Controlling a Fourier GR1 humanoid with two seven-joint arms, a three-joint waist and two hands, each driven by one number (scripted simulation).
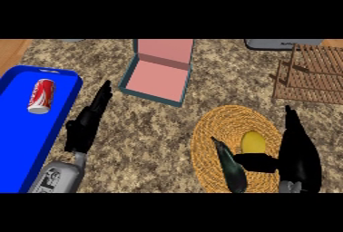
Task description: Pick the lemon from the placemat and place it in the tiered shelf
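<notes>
At lower right, the right hand [295, 154] spread open around the lemon [252, 141] on the placemat [214, 131], while the left hand [87, 124] rested open at left.

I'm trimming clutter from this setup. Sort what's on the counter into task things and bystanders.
For the job:
- lemon, lying on the placemat
- placemat, round and woven
- tiered shelf, wooden, at the far right
- right hand, open around the lemon

Just lying about:
- blue tray at the left
- soda can lying in that tray
- open pink-lined box
- left hand, open, holding nothing
</notes>
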